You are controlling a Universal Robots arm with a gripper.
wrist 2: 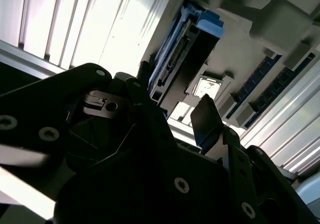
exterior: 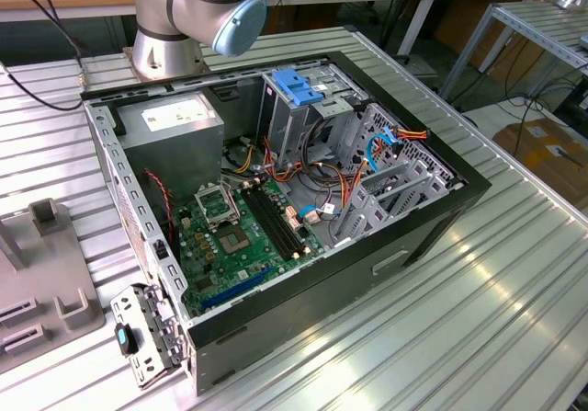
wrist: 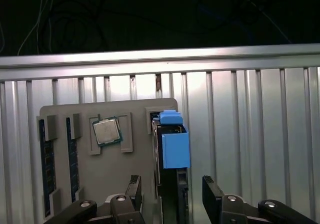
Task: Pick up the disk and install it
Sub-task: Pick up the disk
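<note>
First wrist view: claw spread wide, holding nothing, fingers flanking the disk. Disk stands on edge in grey tray beside a processor chip, on ribbed surface. Exterior view: open computer case mid-frame.

Silver-grey arm, pale blue joint cap, black linked pincer, silver screws

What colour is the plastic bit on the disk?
Blue, seen best on the disk in the first wrist view.
</note>
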